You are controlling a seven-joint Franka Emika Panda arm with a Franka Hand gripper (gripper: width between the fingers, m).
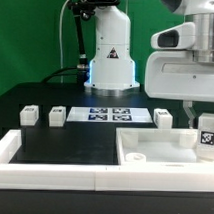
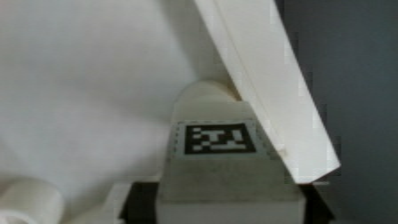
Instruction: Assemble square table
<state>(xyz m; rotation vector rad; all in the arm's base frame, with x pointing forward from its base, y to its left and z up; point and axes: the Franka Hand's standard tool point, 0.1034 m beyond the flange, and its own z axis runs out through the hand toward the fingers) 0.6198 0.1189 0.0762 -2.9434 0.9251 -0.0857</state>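
The white square table top (image 1: 154,149) lies flat at the front of the exterior view's right, with a round boss (image 1: 136,154) on its upper face. My gripper (image 1: 202,126) hangs over its right edge, shut on a chunky white leg (image 1: 206,137) whose tag faces the camera. In the wrist view the same leg (image 2: 221,150) sits between the two dark fingers (image 2: 135,202), tag upward. Beyond it are the top's flat face (image 2: 89,80) and its raised rim (image 2: 270,90). Whether the leg touches the top cannot be told. Three loose legs (image 1: 31,114) (image 1: 58,114) (image 1: 164,117) lie on the black surface.
The marker board (image 1: 108,115) lies between the loose legs in front of the robot base (image 1: 111,65). White rim bars (image 1: 13,152) edge the black surface on the left and along the front. A rounded white part (image 2: 27,200) shows beside the gripper in the wrist view.
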